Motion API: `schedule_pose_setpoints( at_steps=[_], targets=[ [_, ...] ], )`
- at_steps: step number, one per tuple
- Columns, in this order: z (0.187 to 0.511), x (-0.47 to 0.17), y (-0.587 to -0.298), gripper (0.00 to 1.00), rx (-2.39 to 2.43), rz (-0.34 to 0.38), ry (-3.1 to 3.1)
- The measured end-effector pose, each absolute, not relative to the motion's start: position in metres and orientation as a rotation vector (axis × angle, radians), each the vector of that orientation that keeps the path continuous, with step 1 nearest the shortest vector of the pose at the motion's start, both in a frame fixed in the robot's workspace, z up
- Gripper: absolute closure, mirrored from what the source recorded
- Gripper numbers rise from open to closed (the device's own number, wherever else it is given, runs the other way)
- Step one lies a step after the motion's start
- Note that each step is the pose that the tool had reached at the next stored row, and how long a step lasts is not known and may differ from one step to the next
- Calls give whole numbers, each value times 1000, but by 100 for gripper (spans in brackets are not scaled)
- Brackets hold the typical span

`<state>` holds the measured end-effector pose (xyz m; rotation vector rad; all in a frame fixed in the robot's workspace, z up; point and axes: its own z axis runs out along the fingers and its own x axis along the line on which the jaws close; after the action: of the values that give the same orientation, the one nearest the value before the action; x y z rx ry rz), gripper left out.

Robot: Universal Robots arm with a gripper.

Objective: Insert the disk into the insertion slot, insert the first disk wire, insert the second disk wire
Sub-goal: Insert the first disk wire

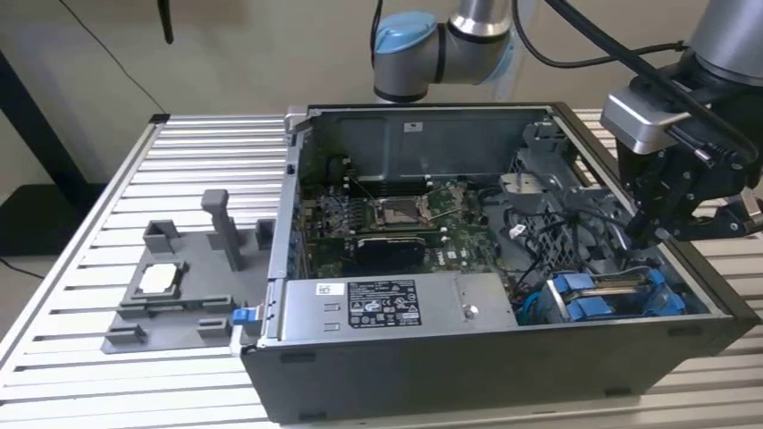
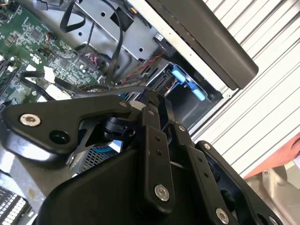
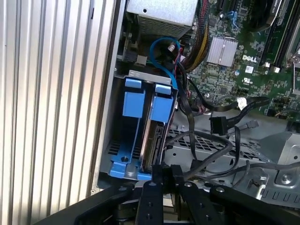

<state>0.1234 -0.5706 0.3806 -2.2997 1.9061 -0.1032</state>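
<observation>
Disk (image 3: pixel 151 140): on edge in its blue carrier, inside the slot (image 3: pixel 138 73) in a corner of the case (image 1: pixel 501 357)
Pincer (image 3: pixel 166 169): over the case, just at the disk's near end; closed to a narrow gap
Wires (image 3: pixel 189 115): black, loose inside the case beside the slot
Case: open, lying on the slatted counter (image 1: pixel 191 152)

Arm (image 1: pixel 725 36) angled dwn, hand (image 1: pixel 642 238) fingers closed.
</observation>
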Motion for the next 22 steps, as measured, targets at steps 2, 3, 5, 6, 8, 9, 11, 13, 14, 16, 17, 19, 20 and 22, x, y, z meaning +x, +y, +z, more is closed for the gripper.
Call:
schedule_pose_setpoints(
  at_steps=[2,3,5,6,8,9,11,13,14,16,17,19,20,22],
  targets=[
    [381,124,-571,81,-2300,-103,1907],
    [381,124,-571,81,-2302,-101,1908],
    [381,124,-571,81,-2309,-91,1914],
    [380,125,-571,81,-2313,-84,1918],
    [380,127,-571,81,-2321,-66,1926],
    [380,128,-571,81,-2326,-56,1931],
    [380,132,-571,81,-2335,-37,1939],
    [379,134,-571,81,-2335,-29,1946],
    [378,134,-571,81,-2329,-30,1954],
    [377,134,-571,81,-2304,-32,1984],
    [376,134,-571,81,-2291,-33,1998],
    [375,134,-571,81,-2269,-34,2025],
    [375,134,-571,81,-2263,-34,2032],
    [374,136,-571,81,-2269,-16,2041]
  ],
)
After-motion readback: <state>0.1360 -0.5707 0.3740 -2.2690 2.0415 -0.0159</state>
